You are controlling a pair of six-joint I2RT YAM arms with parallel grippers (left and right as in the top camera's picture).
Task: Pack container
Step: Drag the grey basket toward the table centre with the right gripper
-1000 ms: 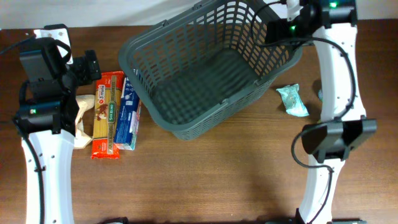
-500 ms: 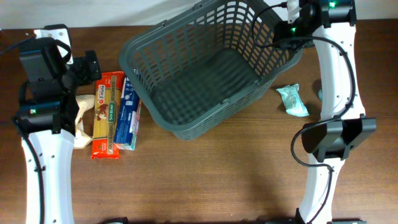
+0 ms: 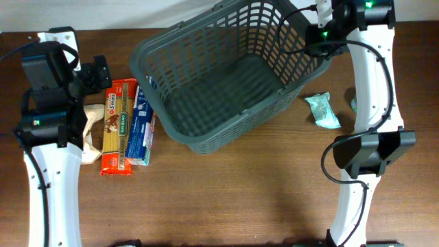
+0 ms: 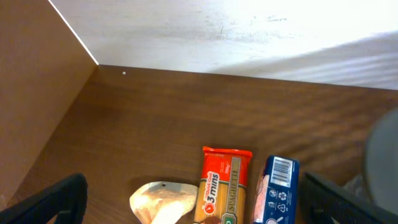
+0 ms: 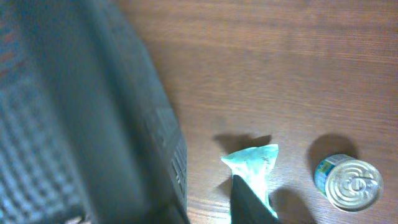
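Note:
The container, a big dark grey lattice basket, lies across the upper middle of the table with nothing inside. My right gripper is at its far right rim. In the right wrist view the basket wall fills the left side. One dark finger stands just outside the wall with a small gap; the other finger is hidden. My left gripper is open wide above the packs at the left and holds nothing.
Left of the basket lie a red spaghetti pack, a blue pack and a beige pouch. To its right are a teal packet and a tin can. A pale wall bounds the table's far edge.
My right gripper has shifted slightly toward the near side along the basket's far right rim. The left arm and the loose items have not moved.

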